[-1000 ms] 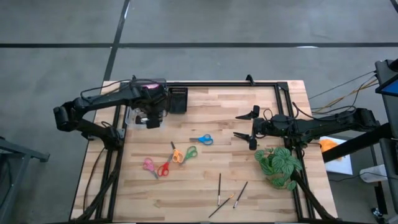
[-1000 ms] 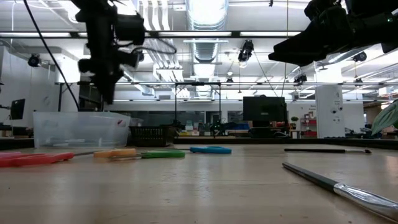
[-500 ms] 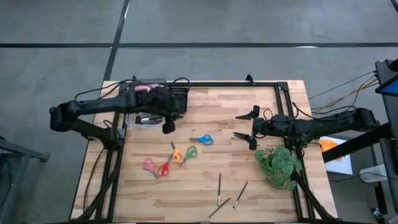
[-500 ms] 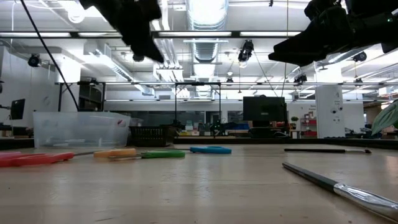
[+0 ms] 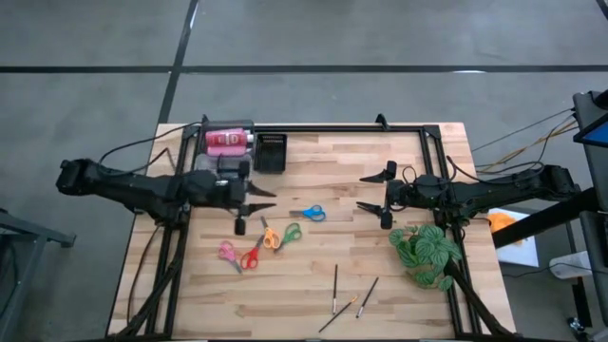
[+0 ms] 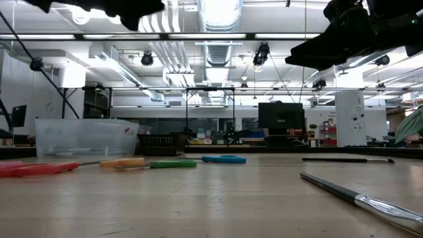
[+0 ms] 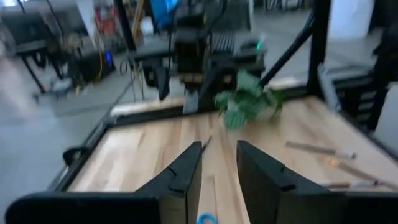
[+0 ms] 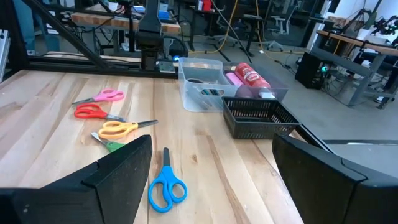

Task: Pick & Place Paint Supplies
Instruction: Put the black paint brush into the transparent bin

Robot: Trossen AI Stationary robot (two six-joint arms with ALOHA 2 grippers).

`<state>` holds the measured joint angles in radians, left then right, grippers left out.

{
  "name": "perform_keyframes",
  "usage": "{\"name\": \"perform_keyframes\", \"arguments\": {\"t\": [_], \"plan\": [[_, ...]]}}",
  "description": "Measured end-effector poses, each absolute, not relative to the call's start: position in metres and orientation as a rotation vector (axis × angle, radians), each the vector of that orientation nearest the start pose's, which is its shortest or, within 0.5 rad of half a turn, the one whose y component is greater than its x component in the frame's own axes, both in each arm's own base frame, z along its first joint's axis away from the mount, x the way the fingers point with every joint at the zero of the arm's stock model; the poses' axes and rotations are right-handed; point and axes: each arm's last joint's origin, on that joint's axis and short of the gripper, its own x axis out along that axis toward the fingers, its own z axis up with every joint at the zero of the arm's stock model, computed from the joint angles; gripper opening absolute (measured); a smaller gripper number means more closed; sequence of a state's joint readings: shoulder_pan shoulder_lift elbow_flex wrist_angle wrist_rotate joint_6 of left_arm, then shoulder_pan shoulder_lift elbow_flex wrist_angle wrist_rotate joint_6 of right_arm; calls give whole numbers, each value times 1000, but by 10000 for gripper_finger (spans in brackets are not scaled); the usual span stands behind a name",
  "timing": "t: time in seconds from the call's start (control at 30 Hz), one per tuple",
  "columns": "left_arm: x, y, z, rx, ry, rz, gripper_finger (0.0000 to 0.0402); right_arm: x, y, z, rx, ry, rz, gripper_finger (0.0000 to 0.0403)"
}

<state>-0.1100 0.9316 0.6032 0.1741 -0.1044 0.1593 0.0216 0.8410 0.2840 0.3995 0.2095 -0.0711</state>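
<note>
My left gripper [image 5: 256, 199] hovers level over the table's left half, just near of the clear tub [image 5: 211, 152], pointing right; its fingers [image 7: 186, 174] stand a little apart with nothing between them. A pink paint bottle [image 5: 226, 141] lies in the tub, beside a red one [image 8: 250, 76]. Blue scissors [image 5: 308, 212] lie flat just right of the gripper, with orange [image 5: 271, 237], green [image 5: 289, 232], red [image 5: 251, 257] and pink [image 5: 228, 252] pairs nearer the front. Three thin brushes [image 5: 334, 285] lie near the front edge. My right gripper [image 5: 378, 192] waits wide open at mid-right, holding nothing.
A black mesh tray [image 5: 272, 152] stands right of the tub at the far edge. A green leafy plant [image 5: 426, 252] sits at the right edge, near my right arm. Bare wood lies between the two grippers and along the far right.
My left gripper has swung away from above the tub toward the table's near edge and centre, rising clearly. It has tipped from pointing down to pointing level toward the right. Its finger gap looks unchanged. The pink bottle in the tub now shows uncovered.
</note>
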Motion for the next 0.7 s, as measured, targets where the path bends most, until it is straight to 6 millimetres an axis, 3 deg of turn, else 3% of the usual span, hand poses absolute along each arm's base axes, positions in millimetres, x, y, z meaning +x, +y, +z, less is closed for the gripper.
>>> {"name": "perform_keyframes", "arguments": {"t": [0.33, 0.7], "plan": [[163, -19, 271, 180, -25, -29, 102, 179, -2, 206, -89, 164, -182, 331], [155, -18, 259, 187, 32, -33, 102, 179, -2, 206, -89, 165, -182, 331]]}}
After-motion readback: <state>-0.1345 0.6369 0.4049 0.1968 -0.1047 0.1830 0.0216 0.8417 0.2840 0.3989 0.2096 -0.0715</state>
